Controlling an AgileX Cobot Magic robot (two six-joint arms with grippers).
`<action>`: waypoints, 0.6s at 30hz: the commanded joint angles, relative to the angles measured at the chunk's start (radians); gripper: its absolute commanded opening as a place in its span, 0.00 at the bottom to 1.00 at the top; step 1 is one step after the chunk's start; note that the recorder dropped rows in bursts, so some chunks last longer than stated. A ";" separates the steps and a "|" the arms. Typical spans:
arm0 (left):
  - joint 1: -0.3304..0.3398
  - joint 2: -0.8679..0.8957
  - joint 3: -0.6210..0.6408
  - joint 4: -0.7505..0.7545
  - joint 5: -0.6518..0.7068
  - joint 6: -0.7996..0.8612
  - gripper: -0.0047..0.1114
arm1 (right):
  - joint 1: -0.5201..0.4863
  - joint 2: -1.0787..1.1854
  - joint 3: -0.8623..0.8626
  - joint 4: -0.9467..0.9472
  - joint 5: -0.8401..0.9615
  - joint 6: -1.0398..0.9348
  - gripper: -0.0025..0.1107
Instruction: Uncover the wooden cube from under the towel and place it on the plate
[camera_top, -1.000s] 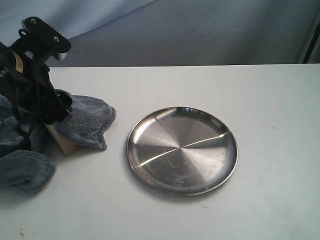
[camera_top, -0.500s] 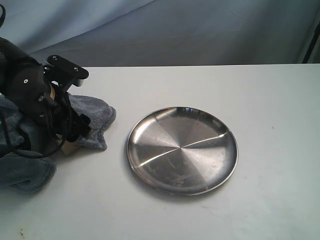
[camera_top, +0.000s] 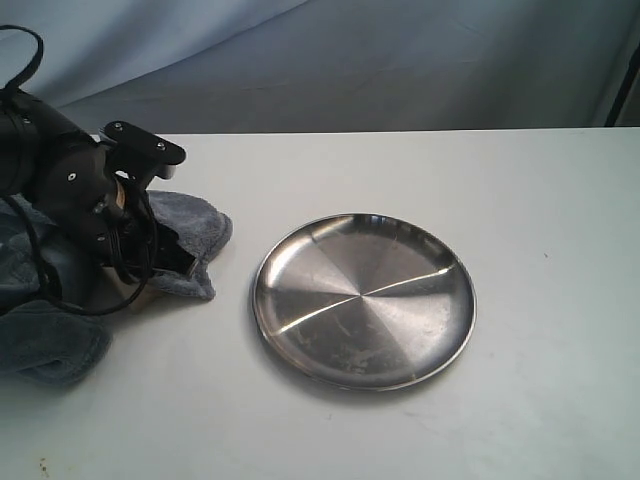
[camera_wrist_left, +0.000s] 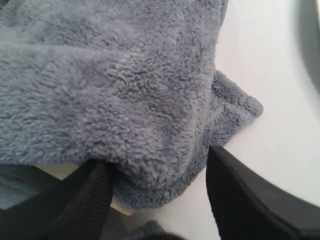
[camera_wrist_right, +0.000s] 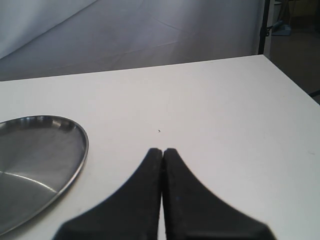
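The right gripper (camera_wrist_right: 162, 151) was near the plate (camera_wrist_right: 35, 150), not touching its rim, with its two black fingers (camera_wrist_right: 140, 200) pressed together. The plate lay on a white table (camera_wrist_right: 225, 110), and a grey backdrop (camera_wrist_right: 150, 30) stood beyond it.

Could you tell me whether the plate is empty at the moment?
Empty: the plate shows only bare metal, and the cube sits apart, mostly under the towel.

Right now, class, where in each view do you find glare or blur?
Exterior view: bright glare streaks radiate across the plate. Left wrist view: the towel is sharp, the left gripper blurred. Right wrist view: the right gripper looks soft-edged.
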 joint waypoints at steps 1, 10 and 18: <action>-0.005 0.010 -0.006 -0.002 -0.006 -0.017 0.38 | 0.000 -0.006 0.003 0.005 0.012 0.004 0.05; -0.005 0.010 -0.006 0.038 -0.006 -0.014 0.04 | 0.000 -0.006 0.003 0.005 0.012 0.004 0.05; -0.005 0.010 -0.006 0.038 -0.002 -0.014 0.04 | 0.000 -0.006 0.003 0.005 0.012 0.004 0.05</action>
